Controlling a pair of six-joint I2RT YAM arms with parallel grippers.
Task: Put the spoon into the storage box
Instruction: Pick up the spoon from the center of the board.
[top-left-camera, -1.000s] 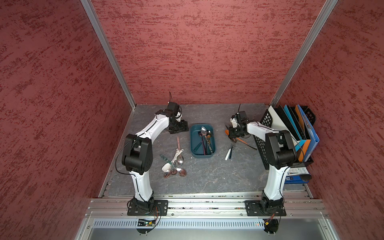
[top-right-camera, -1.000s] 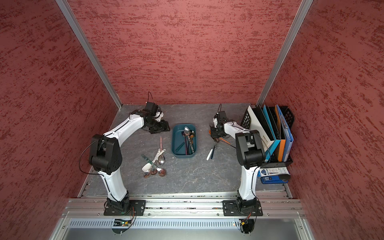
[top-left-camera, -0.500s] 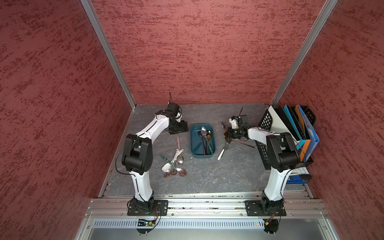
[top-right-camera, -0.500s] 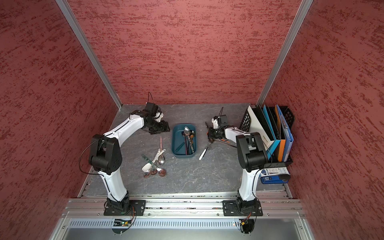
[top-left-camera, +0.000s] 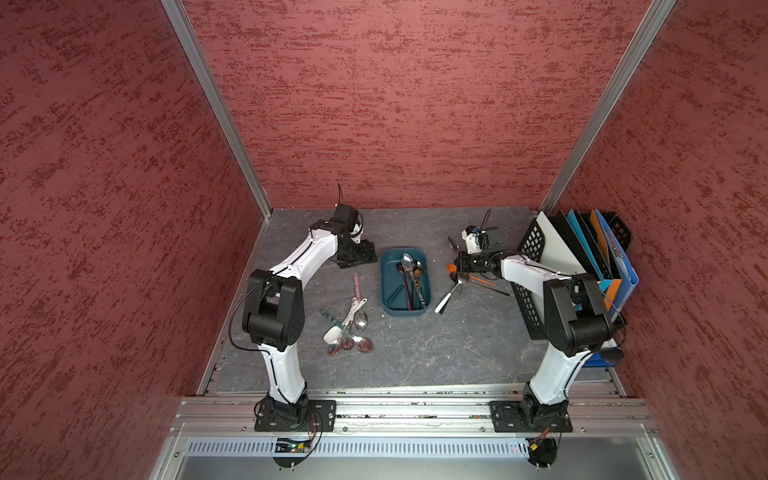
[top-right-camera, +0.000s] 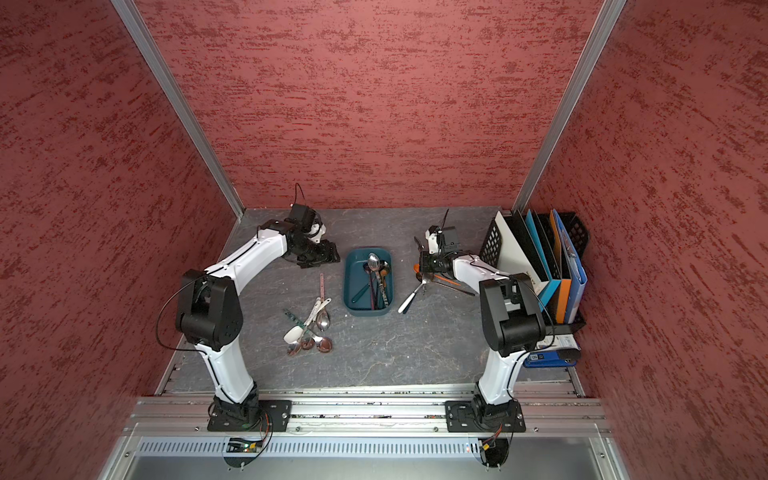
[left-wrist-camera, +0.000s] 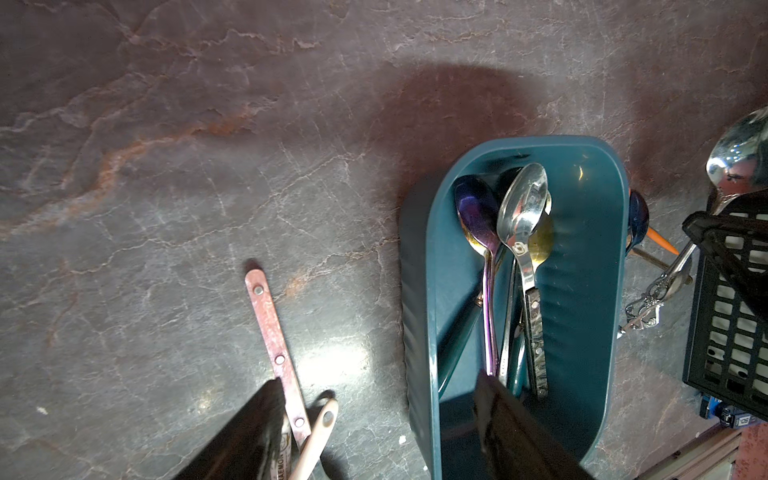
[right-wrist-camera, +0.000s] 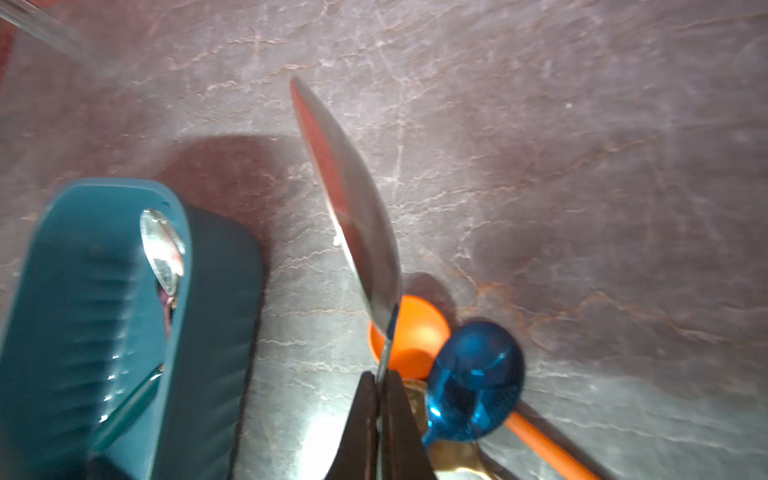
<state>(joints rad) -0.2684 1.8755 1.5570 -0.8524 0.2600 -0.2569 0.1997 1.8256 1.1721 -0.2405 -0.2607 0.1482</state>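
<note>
My right gripper (top-left-camera: 458, 266) (top-right-camera: 424, 266) (right-wrist-camera: 379, 376) is shut on the neck of a silver spoon (right-wrist-camera: 353, 208) to the right of the storage box. The spoon's bowl (left-wrist-camera: 739, 158) sticks out past the fingertips, and its pale handle (top-left-camera: 446, 296) (top-right-camera: 409, 301) slants down toward the table's front. The storage box (top-left-camera: 384, 286) (top-right-camera: 348, 291) (left-wrist-camera: 419, 291) (right-wrist-camera: 216, 291), a dark teal tray, holds several spoons. My left gripper (top-left-camera: 359, 254) (top-right-camera: 322, 257) (left-wrist-camera: 378, 380) stands open with nothing in it, just left of the box's far corner.
An orange spoon (right-wrist-camera: 415, 328), a blue spoon (right-wrist-camera: 478, 374) and a gold one lie under my right gripper. Several spoons (top-left-camera: 349, 328) are piled left of the box, a pink handle (left-wrist-camera: 270, 324) among them. A black mesh file rack (top-left-camera: 536, 249) with folders stands at the right wall.
My right gripper has risen a little with the spoon, and the spoon's handle has swung left. The left arm has not moved.
</note>
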